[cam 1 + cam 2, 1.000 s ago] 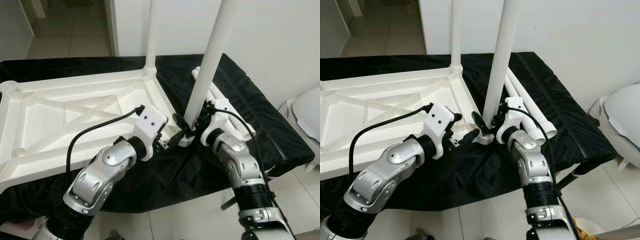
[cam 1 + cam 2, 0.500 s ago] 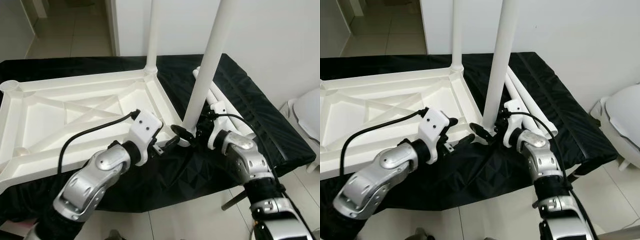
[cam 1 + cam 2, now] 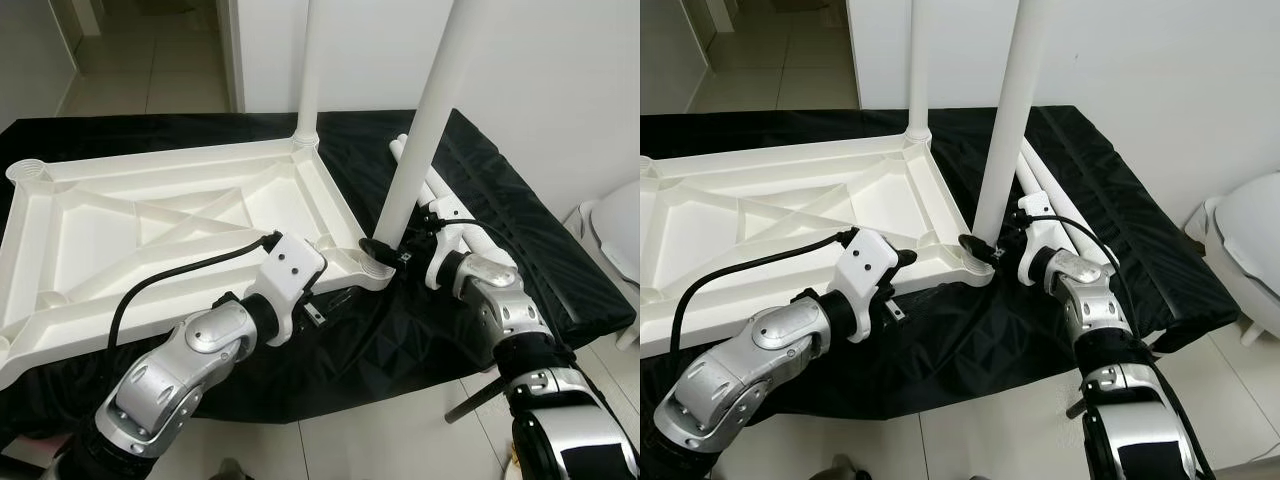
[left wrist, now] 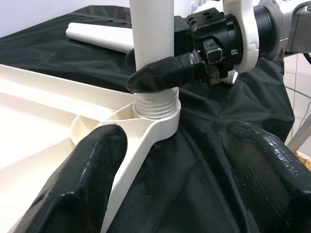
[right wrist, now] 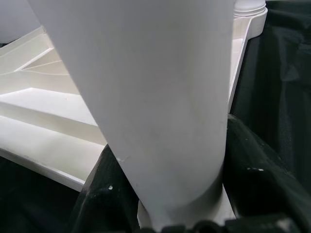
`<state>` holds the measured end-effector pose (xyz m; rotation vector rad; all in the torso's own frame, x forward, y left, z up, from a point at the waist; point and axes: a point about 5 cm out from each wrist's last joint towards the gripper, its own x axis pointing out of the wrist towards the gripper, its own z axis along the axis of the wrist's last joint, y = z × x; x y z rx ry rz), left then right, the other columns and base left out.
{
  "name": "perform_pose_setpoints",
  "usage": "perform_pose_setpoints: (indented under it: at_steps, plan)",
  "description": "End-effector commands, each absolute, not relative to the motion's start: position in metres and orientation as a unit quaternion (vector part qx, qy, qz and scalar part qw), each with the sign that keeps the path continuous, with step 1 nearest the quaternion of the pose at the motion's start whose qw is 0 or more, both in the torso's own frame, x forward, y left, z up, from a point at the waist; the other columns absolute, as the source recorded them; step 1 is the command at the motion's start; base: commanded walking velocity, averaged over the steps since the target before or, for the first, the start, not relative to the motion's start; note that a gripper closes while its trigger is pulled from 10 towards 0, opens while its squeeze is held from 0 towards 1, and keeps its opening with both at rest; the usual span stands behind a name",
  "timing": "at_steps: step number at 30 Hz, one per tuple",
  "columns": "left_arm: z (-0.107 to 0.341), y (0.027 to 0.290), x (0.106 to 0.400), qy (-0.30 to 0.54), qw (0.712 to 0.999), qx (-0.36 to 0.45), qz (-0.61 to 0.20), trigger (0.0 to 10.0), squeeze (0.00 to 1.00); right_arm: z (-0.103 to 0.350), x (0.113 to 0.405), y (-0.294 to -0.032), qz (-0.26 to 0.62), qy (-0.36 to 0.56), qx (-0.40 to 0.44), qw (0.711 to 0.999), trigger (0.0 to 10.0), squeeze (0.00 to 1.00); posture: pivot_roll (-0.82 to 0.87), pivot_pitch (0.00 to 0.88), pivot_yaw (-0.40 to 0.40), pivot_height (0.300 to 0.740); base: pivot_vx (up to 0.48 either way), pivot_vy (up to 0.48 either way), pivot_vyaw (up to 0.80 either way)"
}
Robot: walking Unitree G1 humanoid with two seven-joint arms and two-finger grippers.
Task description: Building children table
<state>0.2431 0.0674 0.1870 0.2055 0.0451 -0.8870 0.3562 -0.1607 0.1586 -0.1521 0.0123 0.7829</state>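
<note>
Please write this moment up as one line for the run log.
stage: leg fitting | right gripper: shut on table leg just above corner socket | left gripper: open beside socket | tabletop: upside down on black cloth

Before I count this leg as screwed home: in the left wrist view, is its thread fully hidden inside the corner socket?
No. Ribbed thread on the leg shows above the corner socket, just under the right gripper.

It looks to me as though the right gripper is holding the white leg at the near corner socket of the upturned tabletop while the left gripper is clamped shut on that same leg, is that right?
Not quite: the left gripper is open, its fingers spread before the corner socket and touching nothing, as the left wrist view shows. The right gripper does hold the white leg just above its thread at the upturned tabletop.
</note>
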Motion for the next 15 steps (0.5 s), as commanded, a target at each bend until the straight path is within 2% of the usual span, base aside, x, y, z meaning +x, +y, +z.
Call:
perform_pose_setpoints:
  at_steps: [1, 8, 9, 11, 12, 13, 15]
  plan:
    - [0.187, 0.059, 0.23, 0.032, 0.844, 0.096, -0.526, 10.0, 0.0, 0.156, 0.357, -0.167, 0.377, 0.011, -0.082, 0.922, 0.0, 0.0, 0.0, 0.051, -0.024, 0.74, 0.0, 0.0, 0.0]
    - [0.188, 0.058, 0.23, 0.033, 0.845, 0.094, -0.525, 10.0, 0.0, 0.152, 0.354, -0.164, 0.383, 0.011, -0.072, 0.921, 0.0, 0.0, 0.0, 0.052, -0.031, 0.74, 0.0, 0.0, 0.0]
    - [0.189, 0.058, 0.229, 0.033, 0.846, 0.092, -0.524, 10.0, 0.0, 0.149, 0.353, -0.161, 0.373, 0.015, -0.06, 0.926, 3.6, 0.0, 0.0, 0.054, -0.035, 0.74, 0.0, 0.0, 0.0]
    - [0.189, 0.058, 0.229, 0.033, 0.846, 0.092, -0.524, 10.0, 0.0, 0.149, 0.353, -0.161, 0.373, 0.015, -0.06, 0.926, 3.6, 0.0, 0.0, 0.054, -0.035, 0.74, 0.0, 0.0, 0.0]
    - [0.187, 0.059, 0.23, 0.038, 0.849, 0.09, -0.52, 10.0, 0.0, 0.146, 0.352, -0.157, 0.351, 0.02, -0.038, 0.935, 10.0, 0.0, 0.0, 0.058, -0.038, 0.74, 0.0, 0.0, 0.0]
    - [0.186, 0.06, 0.23, 0.041, 0.851, 0.086, -0.516, 10.0, 0.0, 0.144, 0.35, -0.152, 0.324, 0.019, -0.021, 0.946, 10.0, 0.0, -0.01, 0.059, -0.037, 0.74, 0.0, 0.0, 0.0]
    - [0.186, 0.06, 0.23, 0.041, 0.851, 0.086, -0.516, 10.0, 0.0, 0.144, 0.35, -0.152, 0.324, 0.019, -0.021, 0.946, 10.0, 0.0, -0.01, 0.059, -0.037, 0.74, 0.0, 0.0, 0.0]
